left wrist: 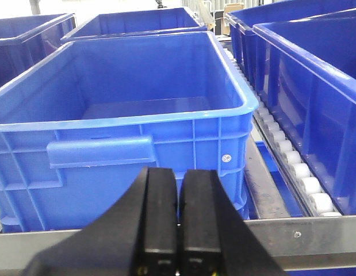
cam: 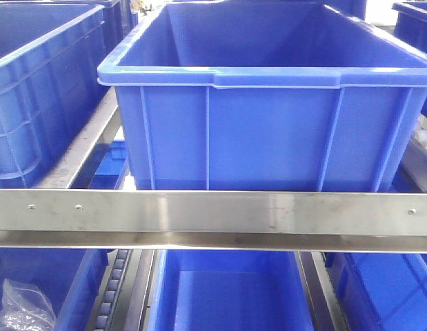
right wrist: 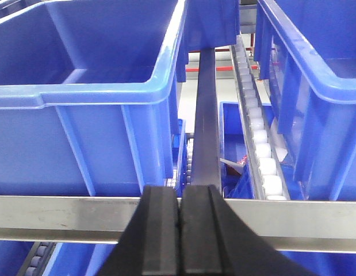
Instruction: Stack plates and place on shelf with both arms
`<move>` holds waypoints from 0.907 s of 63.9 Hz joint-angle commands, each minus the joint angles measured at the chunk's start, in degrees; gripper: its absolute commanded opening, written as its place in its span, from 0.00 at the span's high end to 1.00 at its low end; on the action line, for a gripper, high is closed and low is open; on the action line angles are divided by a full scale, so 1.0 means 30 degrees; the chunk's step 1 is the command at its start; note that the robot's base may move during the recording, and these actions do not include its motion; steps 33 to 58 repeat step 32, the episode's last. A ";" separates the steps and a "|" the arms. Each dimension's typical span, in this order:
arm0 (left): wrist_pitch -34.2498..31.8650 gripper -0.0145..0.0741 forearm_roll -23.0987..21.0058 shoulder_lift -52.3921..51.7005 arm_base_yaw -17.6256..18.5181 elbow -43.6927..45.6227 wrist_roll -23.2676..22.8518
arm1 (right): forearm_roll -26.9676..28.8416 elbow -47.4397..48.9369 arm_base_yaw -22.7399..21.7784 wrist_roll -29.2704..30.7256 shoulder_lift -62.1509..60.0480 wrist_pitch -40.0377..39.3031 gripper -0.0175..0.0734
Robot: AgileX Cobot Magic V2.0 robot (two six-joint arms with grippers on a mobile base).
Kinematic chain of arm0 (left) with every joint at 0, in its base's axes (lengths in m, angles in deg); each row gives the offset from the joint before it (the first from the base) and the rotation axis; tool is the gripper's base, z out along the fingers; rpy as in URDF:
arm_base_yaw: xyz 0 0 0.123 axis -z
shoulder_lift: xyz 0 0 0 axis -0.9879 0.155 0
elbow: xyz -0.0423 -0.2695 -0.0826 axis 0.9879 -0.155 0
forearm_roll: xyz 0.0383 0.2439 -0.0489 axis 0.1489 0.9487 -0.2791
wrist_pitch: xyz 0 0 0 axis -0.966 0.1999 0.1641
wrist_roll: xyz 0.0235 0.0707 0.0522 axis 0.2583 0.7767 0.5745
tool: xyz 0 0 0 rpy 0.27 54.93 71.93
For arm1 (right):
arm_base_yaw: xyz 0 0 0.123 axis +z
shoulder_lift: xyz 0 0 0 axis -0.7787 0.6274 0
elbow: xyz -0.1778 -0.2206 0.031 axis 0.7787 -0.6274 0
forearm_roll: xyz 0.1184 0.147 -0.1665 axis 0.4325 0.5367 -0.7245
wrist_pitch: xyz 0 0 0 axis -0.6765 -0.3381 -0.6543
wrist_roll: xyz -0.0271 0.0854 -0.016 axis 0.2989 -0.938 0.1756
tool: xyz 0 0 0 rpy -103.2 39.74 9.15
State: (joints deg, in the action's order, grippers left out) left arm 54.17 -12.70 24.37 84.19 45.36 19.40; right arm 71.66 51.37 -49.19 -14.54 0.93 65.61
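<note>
front-facing view, for your log: the shelf's brushed steel front rail (cam: 213,214) runs flat across the whole picture, small screws showing near its left and right ends. a big blue crate (cam: 268,103) sits just behind the rail, open top, nothing visible inside. a second blue crate (cam: 34,89) stands to its left, with a steel divider strip between the two. under the rail you get more blue crates on the lower level, a roller track (cam: 111,289), and a crumpled clear plastic bag (cam: 20,307) at bottom left.

left wrist view: left end effector (left wrist: 178,230) has its two black fingers pressed together, nothing between them. it hangs just in front of the rail (left wrist: 316,238), facing a blue crate (left wrist: 126,115) whose inside looks bare. white rollers (left wrist: 293,161) run down the crate's right side.

right wrist view: right end effector (right wrist: 179,236) likewise pinched tight, holding nothing, in front of the rail (right wrist: 68,215). a dark steel divider (right wrist: 205,138) and a roller track (right wrist: 255,126) lead away between crates.

plates: you will not find them in any of the three views.
</note>
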 commanded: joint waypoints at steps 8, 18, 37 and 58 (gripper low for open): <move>-0.1564 0.74 0.0023 -0.0440 0.0140 -0.0062 -0.0033 | -0.0268 -0.0036 -0.0133 0.0061 -0.0357 -0.1571 0.74; -0.1564 0.74 0.0023 -0.0440 0.0140 -0.0062 -0.0033 | -0.0268 -0.0036 -0.0133 0.0061 -0.0357 -0.1571 0.74; -0.1564 0.74 0.0023 -0.0440 0.0140 -0.0062 -0.0033 | -0.0268 -0.0036 -0.0133 0.0061 -0.0357 -0.1571 0.74; -0.1564 0.74 0.0023 -0.0440 0.0140 -0.0062 -0.0033 | -0.0268 -0.0036 -0.0133 0.0061 -0.0357 -0.1571 0.74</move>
